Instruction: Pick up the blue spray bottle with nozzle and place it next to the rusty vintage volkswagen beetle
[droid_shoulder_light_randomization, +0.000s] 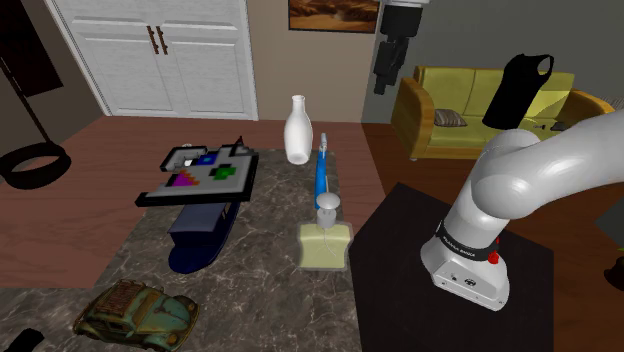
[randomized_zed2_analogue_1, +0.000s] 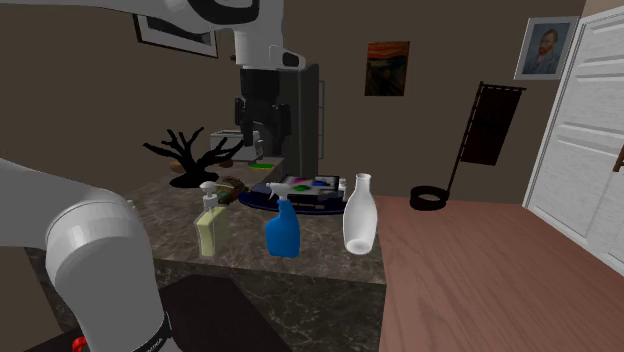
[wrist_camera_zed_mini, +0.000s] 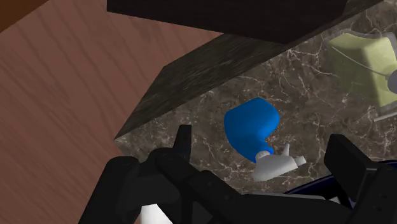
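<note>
Our gripper (wrist_camera_zed_mini: 262, 139) hangs high above the marble table (droid_shoulder_light_randomization: 270, 290), its black fingers (wrist_camera_zed_mini: 184, 137) spread wide and clasping nothing. We see the blue spray bottle (wrist_camera_zed_mini: 251, 127) well below it, standing on the marble near the table's corner, its white nozzle (wrist_camera_zed_mini: 277, 165) pointing toward the right finger. In the shoulder view the bottle (droid_shoulder_light_randomization: 320, 175) sits by the table's right edge, toward the far end, with the white vase (droid_shoulder_light_randomization: 296, 130) at its 11 o'clock and the pale yellow soap dispenser (droid_shoulder_light_randomization: 325, 242) at its 6 o'clock, both near. We find the rusty Beetle model (droid_shoulder_light_randomization: 135, 310) well apart at the bottle's 7 o'clock, by the table's near edge. In the second exterior view the gripper (randomized_zed2_analogue_1: 254, 140) hovers at the bottle's (randomized_zed2_analogue_1: 282, 230) 12 o'clock.
</note>
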